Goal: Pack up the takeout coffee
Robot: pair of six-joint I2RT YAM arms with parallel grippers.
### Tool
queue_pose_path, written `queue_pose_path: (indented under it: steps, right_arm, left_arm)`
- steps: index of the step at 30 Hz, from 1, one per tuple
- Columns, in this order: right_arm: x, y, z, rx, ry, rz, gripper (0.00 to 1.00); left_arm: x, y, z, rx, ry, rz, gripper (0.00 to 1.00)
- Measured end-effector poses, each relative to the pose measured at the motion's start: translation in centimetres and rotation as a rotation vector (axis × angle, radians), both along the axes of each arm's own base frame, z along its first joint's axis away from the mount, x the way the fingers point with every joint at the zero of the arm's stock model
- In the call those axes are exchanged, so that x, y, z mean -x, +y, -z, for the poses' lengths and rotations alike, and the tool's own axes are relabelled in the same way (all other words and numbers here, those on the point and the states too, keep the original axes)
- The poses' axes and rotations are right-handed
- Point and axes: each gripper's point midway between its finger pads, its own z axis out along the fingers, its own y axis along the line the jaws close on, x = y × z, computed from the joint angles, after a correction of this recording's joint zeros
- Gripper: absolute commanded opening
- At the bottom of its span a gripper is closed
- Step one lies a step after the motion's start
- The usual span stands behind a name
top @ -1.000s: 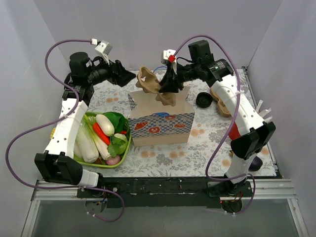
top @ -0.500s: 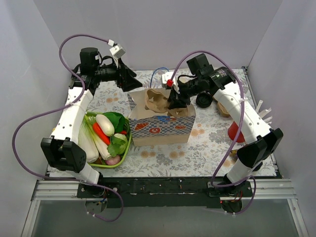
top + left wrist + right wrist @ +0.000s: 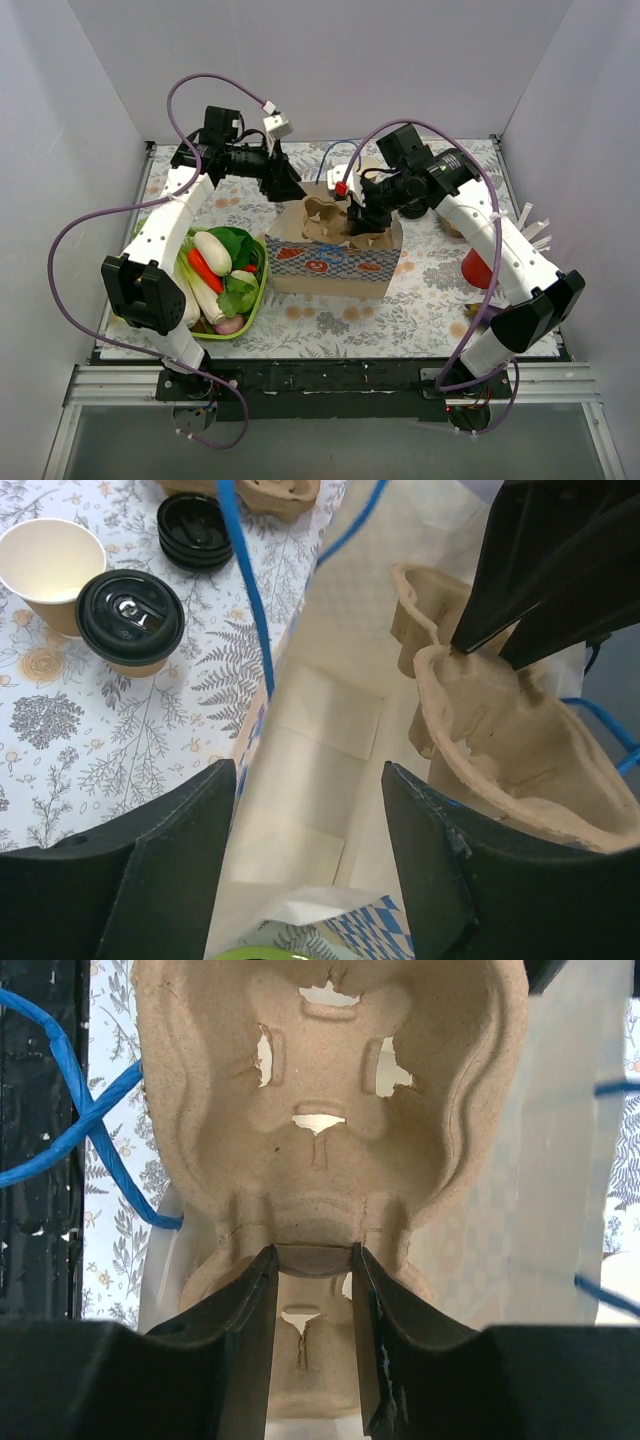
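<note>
Wrist views show the right gripper (image 3: 313, 1260) pinching the cardboard cup carrier (image 3: 330, 1175) by its middle rib in the mouth of the paper bag (image 3: 310, 730), the left gripper (image 3: 308, 780) spread at the bag's rim, and the lidded coffee cup (image 3: 130, 615) outside the bag; if released tilted, I think, the carrier could wedge against the bag's wall.

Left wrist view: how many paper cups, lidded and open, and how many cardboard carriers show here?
Lidded paper cup: 1
Open paper cup: 1
Cardboard carrier: 2
Total: 4
</note>
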Motion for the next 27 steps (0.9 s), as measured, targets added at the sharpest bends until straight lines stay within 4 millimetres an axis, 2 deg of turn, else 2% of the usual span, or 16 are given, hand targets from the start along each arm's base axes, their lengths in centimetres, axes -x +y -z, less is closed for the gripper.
queue_pose_path:
  steps: [7,9,13,17,21,27]
  right_arm:
    - [1.0,-0.2,0.5,0.049,-0.019,-0.028,0.01]
    - [1.3,-0.3,0.6,0.061,-0.019,-0.037,0.01]
    - [1.7,-0.7,0.9,0.087,-0.019,-0.052,0.01]
    - [2.0,-1.1,0.9,0.111,-0.022,-0.056,0.01]
    - [2.1,-1.3,0.4,0.125,-0.032,-0.052,0.01]
    - [1.5,-1.1,0.7,0.200,-0.040,0.001,0.01]
  left_arm:
    - [0.6,-1.7,1.4,-0.076,-0.061,0.032,0.34]
    - [0.8,-2.2,1.6,-0.089,-0.073,0.040,0.33]
    - [0.7,-2.8,2.6,-0.113,-0.072,0.048,0.21]
    - [-0.1,-3.2,3.9,-0.144,-0.068,0.045,0.00]
    - [-0.9,-3.3,3.8,-0.157,-0.088,0.042,0.00]
    - [-0.6,-3.4,2.9,-0.144,-0.059,0.031,0.00]
